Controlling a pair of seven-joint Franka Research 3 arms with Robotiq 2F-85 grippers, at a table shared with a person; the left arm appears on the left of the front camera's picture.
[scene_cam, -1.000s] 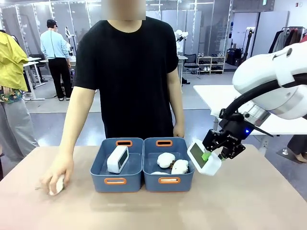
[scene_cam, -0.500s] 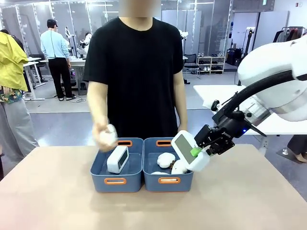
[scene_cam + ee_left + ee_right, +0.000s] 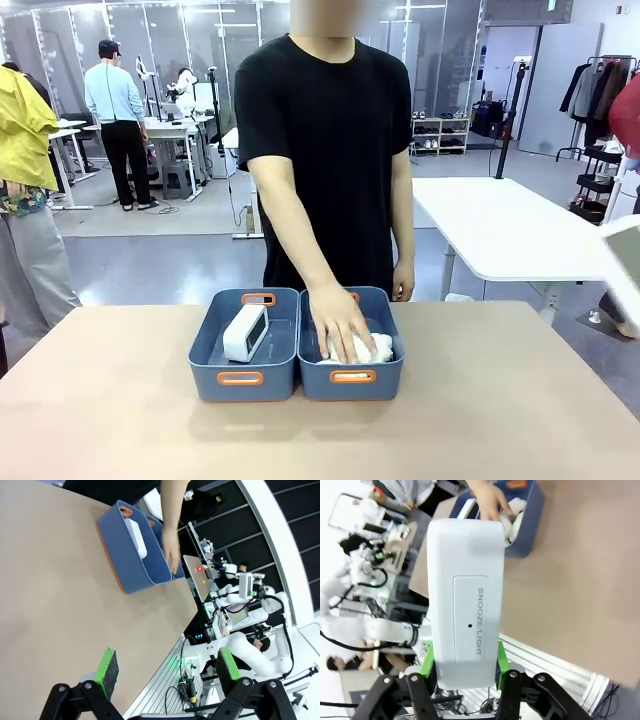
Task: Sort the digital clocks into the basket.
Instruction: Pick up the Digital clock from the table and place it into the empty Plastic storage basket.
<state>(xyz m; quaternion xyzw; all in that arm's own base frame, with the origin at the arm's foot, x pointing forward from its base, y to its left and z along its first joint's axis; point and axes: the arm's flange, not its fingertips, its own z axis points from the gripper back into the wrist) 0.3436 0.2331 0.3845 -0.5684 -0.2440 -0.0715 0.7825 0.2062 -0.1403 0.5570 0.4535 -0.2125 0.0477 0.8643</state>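
Front view. A: Largest to smallest, what lies here?

B: The worktop (image 3: 120, 420), and on it two blue bins side by side, touching. The basket (image 3: 208, 345), toward the robot's left, holds the first clock (image 3: 245, 333), standing on edge with its screen turned toward the other bin (image 3: 392, 362). That bin holds white toys (image 3: 380, 347), with a person's hand (image 3: 340, 330) laid on them.

A: And the second clock?

B: Right wrist view: the second clock (image 3: 465, 605) is pinched at its near end between the green pads (image 3: 426, 662) of the right pincer (image 3: 464, 664). Its long axis runs along the fingers, away from the wrist. Its narrow top side, printed SNOOZE/LIGHT, faces the camera.

A: Which relation governs the coming move?

B: The basket lies ahead of the right pincer and well apart from it, on the far side of the toy bin, with the hand between. By judgement, the carry must pass over or around that hand.

A: The other arm?

B: Left wrist view: the left pincer (image 3: 166, 666) is spread and holds nothing, above bare worktop. It is on the basket's side, but the bins are well apart from it.

A: What does each view add?

B: The front view gives the free floor in the basket beside the first clock. The right wrist view gives the grip.
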